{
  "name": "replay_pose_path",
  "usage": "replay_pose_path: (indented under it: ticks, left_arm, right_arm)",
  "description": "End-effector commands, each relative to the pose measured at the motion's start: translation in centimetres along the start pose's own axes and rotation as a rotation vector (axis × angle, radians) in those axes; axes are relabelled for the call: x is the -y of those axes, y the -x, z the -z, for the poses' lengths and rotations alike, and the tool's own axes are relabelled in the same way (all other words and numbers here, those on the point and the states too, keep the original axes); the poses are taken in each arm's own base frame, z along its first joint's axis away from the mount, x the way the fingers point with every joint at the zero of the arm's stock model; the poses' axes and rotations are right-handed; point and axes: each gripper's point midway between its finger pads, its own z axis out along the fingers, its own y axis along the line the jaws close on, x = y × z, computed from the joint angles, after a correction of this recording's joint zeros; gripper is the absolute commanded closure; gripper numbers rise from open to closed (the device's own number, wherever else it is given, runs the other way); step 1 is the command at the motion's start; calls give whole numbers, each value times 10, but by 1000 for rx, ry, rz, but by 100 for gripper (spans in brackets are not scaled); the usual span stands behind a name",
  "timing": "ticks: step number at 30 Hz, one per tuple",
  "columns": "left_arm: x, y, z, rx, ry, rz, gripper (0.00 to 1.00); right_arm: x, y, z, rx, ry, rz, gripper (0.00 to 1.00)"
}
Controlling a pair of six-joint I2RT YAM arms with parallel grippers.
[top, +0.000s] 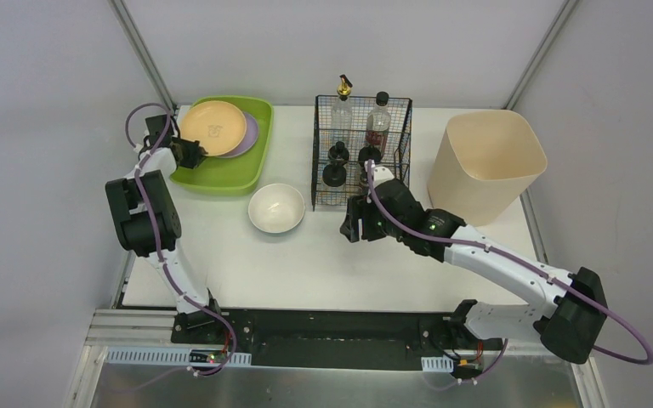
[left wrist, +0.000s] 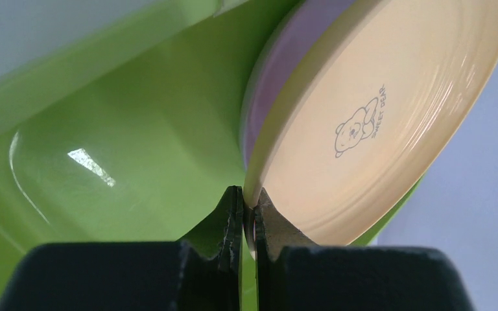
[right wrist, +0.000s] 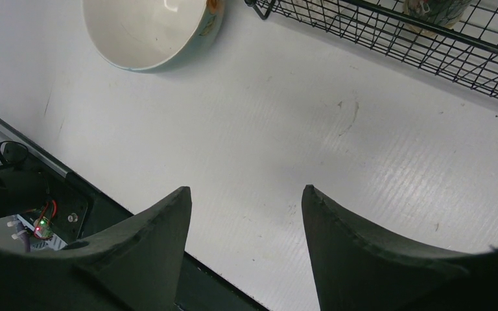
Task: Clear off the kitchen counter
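Observation:
My left gripper is shut on the rim of a peach plate with a small bear print. The plate is tilted over a purple plate inside the green tray. A white bowl stands on the kitchen counter in front of the tray. Hovering above the counter, right of the bowl, my right gripper is open with nothing between its fingers.
A black wire basket at the back centre holds two bottles and dark pieces. A tall beige bin stands at the back right. The black-and-metal rail runs along the front edge.

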Motion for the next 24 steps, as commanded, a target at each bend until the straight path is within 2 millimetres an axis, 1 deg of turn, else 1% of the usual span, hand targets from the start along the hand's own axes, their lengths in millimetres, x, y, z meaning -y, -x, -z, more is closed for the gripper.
replay_pose_path:
  ticks: [1, 5, 7, 9, 12, 15, 17, 21, 22, 24]
  left_arm:
    - [32, 12, -4, 8, -87, -1, 100]
    - [33, 6, -18, -7, -79, -14, 100]
    - [39, 1, -24, -15, -79, -36, 100]
    - [44, -9, -29, -32, -70, -65, 100]
    - [51, -17, -38, -47, -66, -65, 100]
    - [52, -22, -45, -57, -58, -51, 100]
    - [49, -23, -49, -53, -43, -45, 100]
    - [42, -25, -50, -50, -21, -46, 94]
    - [41, -25, -49, -49, -19, -46, 91]
    - [37, -26, -49, -47, -10, -50, 82]
  right_arm:
    - [-7, 2, -5, 10, 20, 0, 34]
    - [-6, -1, -8, 0, 8, 6, 34]
    - [-6, -2, -9, -5, 6, 9, 34]
    - [-6, -2, -9, -2, 5, 13, 34]
    - [-5, -1, -9, 4, -8, 16, 34]
    - [-3, -2, -9, 7, -22, 17, 34]
    - [-2, -2, -9, 6, -24, 17, 33]
    - [-3, -3, -11, 0, -24, 21, 33]
    - [-4, -4, -11, -1, -24, 22, 33]
    - [-4, -4, -12, -4, -24, 26, 33]
